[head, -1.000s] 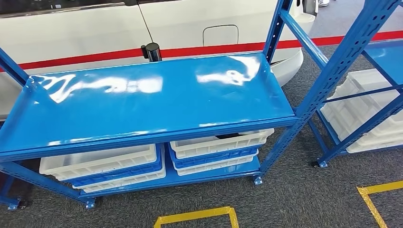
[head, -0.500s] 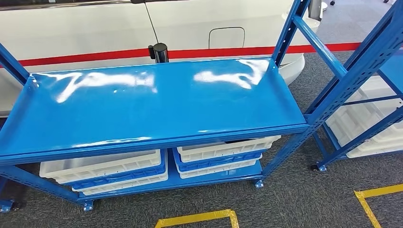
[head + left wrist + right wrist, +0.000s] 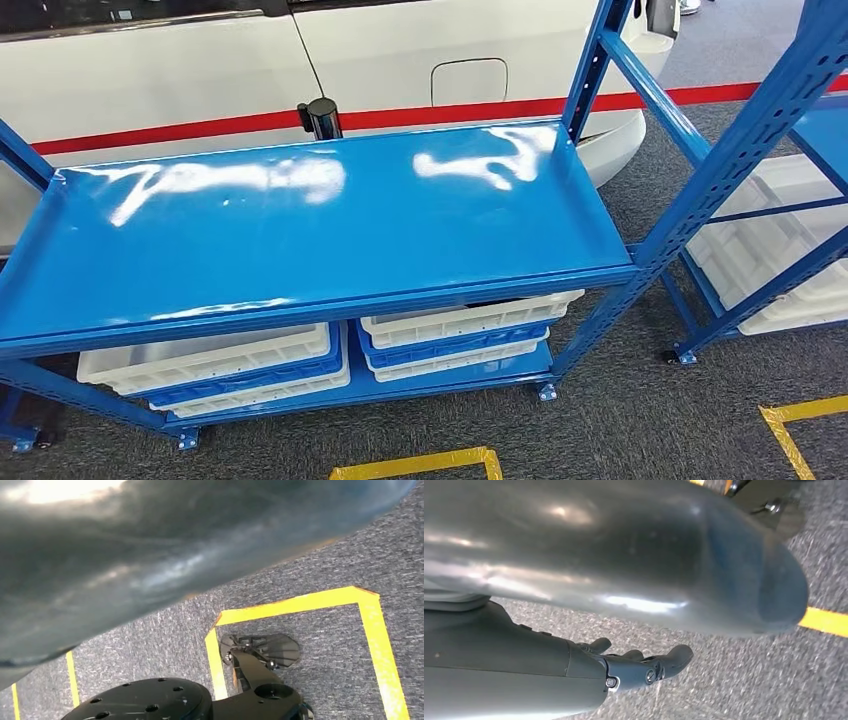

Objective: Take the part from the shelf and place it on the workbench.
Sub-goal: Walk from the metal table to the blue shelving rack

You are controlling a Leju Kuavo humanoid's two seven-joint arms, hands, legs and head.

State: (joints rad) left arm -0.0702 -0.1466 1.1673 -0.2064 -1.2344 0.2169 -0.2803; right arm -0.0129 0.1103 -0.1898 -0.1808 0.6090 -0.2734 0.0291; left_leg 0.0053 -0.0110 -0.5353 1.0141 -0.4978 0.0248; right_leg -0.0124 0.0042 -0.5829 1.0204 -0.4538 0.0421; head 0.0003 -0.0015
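A blue metal shelf rack (image 3: 320, 230) stands in front of me in the head view, its glossy top board bare. Below it sit two stacks of white and blue trays, one on the left (image 3: 210, 360) and one on the right (image 3: 460, 325). A dark shape at the back of the right stack is mostly hidden by the board. My right hand (image 3: 644, 667) hangs over the grey carpet, its fingers stretched out and holding nothing. A blurred grey part of my left hand (image 3: 150, 555) hangs over the carpet too, with its fingers hidden.
A second blue rack (image 3: 740, 150) with white trays (image 3: 790, 260) stands at the right. A white vehicle (image 3: 200, 70), a red barrier belt and a black post (image 3: 320, 115) are behind the shelf. Yellow tape (image 3: 420, 465) marks the carpet in front.
The whole head picture has swayed slightly right and back left, so the camera moved. Nothing on the rack has changed place.
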